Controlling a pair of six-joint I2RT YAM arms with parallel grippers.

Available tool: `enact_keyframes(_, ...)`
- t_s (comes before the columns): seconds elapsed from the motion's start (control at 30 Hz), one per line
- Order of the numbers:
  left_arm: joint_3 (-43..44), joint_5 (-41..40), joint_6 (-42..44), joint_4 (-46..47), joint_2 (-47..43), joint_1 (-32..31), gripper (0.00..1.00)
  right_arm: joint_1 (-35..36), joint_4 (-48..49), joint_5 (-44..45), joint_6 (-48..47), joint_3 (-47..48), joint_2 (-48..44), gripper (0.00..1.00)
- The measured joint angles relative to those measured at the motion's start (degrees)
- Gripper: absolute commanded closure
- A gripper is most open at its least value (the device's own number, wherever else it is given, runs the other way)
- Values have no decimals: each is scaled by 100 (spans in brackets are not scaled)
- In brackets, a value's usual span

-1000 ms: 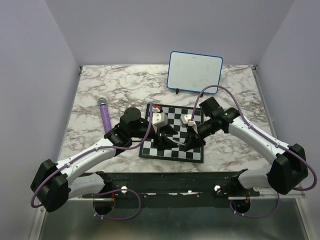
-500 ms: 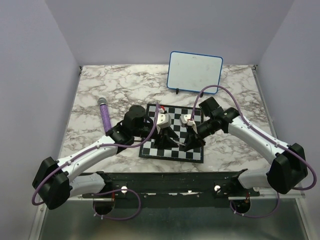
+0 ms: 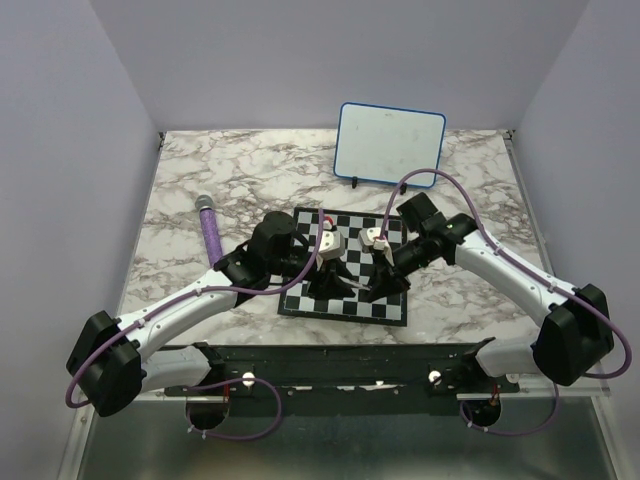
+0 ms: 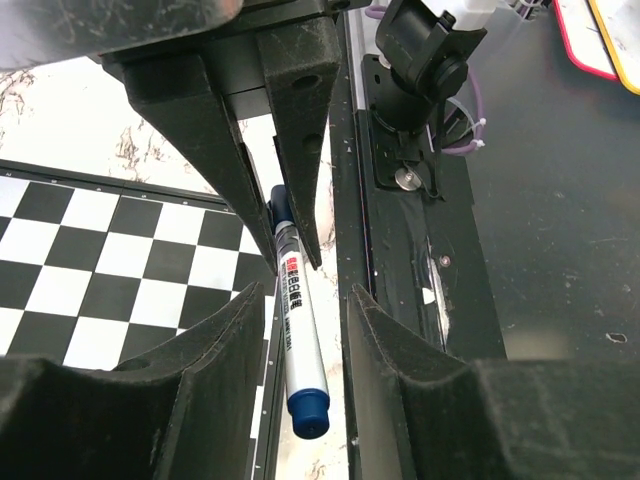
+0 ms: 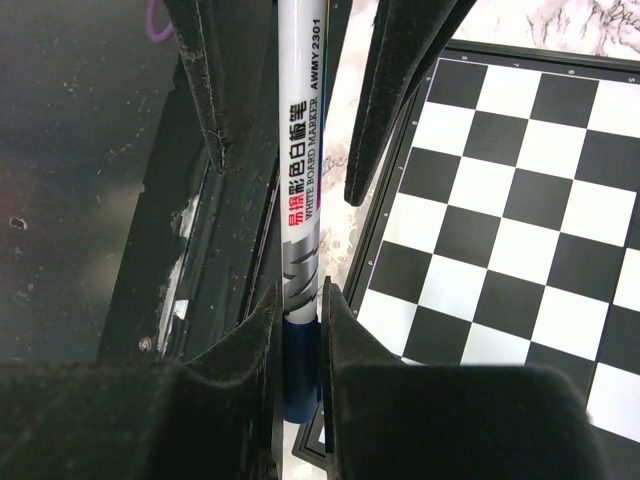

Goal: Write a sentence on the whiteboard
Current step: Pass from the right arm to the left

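Where the overhead camera looks down on the marble table (image 3: pixel 220 170), the whiteboard (image 3: pixel 390 145) stands propped at the far edge, well apart from both arms. Its face bears only faint marks too small to read. Both arms reach in over the chessboard (image 3: pixel 350 225) at the middle, with the left gripper (image 3: pixel 332 282) and right gripper (image 3: pixel 378 285) near each other at its near edge. A purple cylinder (image 3: pixel 210 232) lies to the left of the chessboard.

From the left wrist, a white board marker (image 4: pixel 300 340) with a dark blue cap runs between the left gripper's jaws. They stand apart on either side of it, with a sliver of gap showing. Beyond them, the right gripper's fingers pinch the marker's far end.

From the right wrist, the right jaws are clamped on the marker near a blue end. The left fingers (image 5: pixel 215 90) flank the barrel further up, beside the chessboard's edge.
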Motion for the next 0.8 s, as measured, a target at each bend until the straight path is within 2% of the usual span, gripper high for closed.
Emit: enact_keyframes(0.8,-13,2,-339,404,-13,0,58,0,0,0,46,4,85,91)
